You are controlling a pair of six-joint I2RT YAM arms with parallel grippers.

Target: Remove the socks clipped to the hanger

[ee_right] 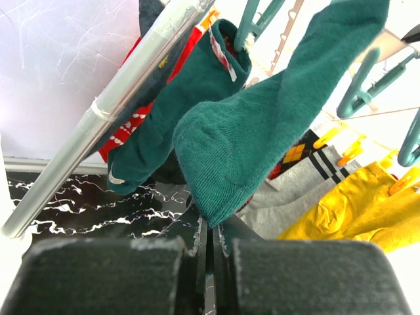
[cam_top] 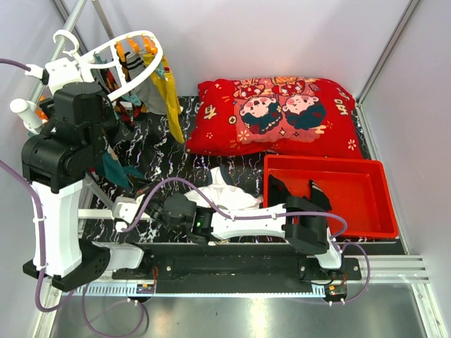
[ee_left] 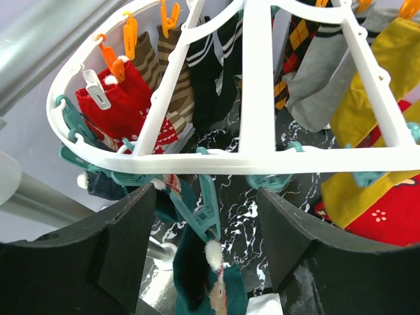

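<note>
The white oval hanger (ee_left: 216,161) (cam_top: 134,39) hangs at the back left with socks clipped to it. Among them are red (ee_left: 115,105), brown-striped (ee_left: 174,92), black with white stripes (ee_left: 213,72) and mustard-yellow (ee_left: 374,85) ones. My left gripper (ee_left: 207,243) is open just under the hanger's rim. Its fingers stand either side of a teal clip (ee_left: 209,203), which holds a dark teal sock (ee_left: 190,269), and touch neither. My right gripper (ee_right: 213,230) is below and is shut on the toe tip of a hanging dark teal sock (ee_right: 262,131).
A grey metal rail (ee_right: 111,111) runs diagonally beside the hanger. A red cushion (cam_top: 275,113) lies at the back of the black marbled table. A red tray (cam_top: 331,190) is at the right, and pale fabric (cam_top: 229,191) lies near the middle.
</note>
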